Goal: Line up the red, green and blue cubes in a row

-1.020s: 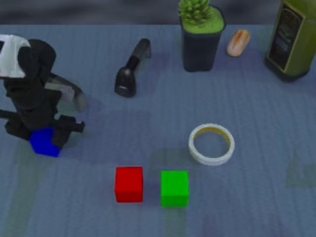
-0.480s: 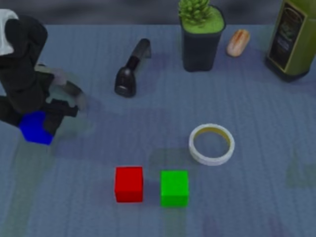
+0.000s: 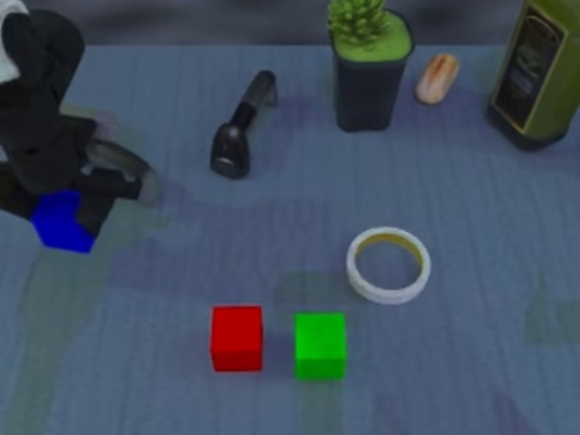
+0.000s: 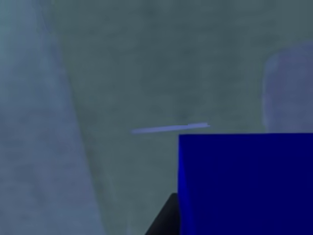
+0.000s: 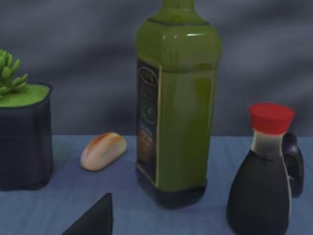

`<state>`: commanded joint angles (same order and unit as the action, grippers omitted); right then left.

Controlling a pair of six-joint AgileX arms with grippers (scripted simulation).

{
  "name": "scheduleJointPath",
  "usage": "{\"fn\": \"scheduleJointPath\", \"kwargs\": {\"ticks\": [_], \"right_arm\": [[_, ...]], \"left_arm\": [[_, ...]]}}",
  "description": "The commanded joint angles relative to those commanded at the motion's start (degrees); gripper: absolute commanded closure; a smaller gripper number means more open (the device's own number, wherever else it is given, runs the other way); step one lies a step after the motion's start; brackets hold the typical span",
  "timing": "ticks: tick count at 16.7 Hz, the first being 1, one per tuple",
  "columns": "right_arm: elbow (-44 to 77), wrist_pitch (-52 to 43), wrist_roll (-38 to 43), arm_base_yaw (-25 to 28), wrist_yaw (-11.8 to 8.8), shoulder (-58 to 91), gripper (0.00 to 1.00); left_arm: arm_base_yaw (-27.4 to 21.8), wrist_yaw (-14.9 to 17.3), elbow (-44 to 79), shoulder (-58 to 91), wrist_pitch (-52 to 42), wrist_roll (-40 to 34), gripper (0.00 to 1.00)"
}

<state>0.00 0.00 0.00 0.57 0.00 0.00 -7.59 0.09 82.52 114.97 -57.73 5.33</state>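
Left gripper (image 3: 62, 213) clamped on the blue cube (image 3: 62, 222) at the table's far left, red and green cubes side by side near the front

The table (image 3: 471, 181) is a muted blue-grey, finely textured sheet with faint darker blotches; behind its back edge is a dim grey backdrop. The red cube (image 3: 236, 337) and green cube (image 3: 320, 344) sit flat, just apart, with the white tape ring (image 3: 389, 264) lying to the right of them and farther back. Along the back stand a black barcode scanner (image 3: 240, 127), a potted succulent (image 3: 369, 63), a small bread roll (image 3: 437, 77) and an olive-green bottle (image 3: 536, 68). The right wrist view adds a red-capped dark sauce bottle (image 5: 261, 176) beside the green bottle. The left wrist view shows the blue cube close up above the table. The right arm is out of the top view, and its fingers' state cannot be told
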Motion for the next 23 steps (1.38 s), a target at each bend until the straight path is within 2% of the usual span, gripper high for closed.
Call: {"fn": "scheduleJointPath", "kwargs": {"ticks": [2,5,12,15,18,23], "right_arm": [[0.00,0.00,0.00,0.00,0.00,0.00,0.00],[0.00,0.00,0.00,0.00,0.00,0.00,0.00],[0.00,0.00,0.00,0.00,0.00,0.00,0.00],[0.00,0.00,0.00,0.00,0.00,0.00,0.00],[0.00,0.00,0.00,0.00,0.00,0.00,0.00],[0.00,0.00,0.00,0.00,0.00,0.00,0.00]], "left_arm": [[-3.01,0.03,2.76,1.76,-1.24,-3.12,1.00],[-10.84,0.11,9.39,5.84,-4.25,-12.20,1.00],[-35.28,0.64,27.75,16.50,-12.93,-45.54,1.00],[-43.99,0.67,33.93,19.13,-15.29,-55.68,1.00],[-48.42,0.58,37.05,20.05,-16.26,-60.32,1.00],[-48.54,0.59,37.08,19.84,-16.19,-60.47,1.00]]}}
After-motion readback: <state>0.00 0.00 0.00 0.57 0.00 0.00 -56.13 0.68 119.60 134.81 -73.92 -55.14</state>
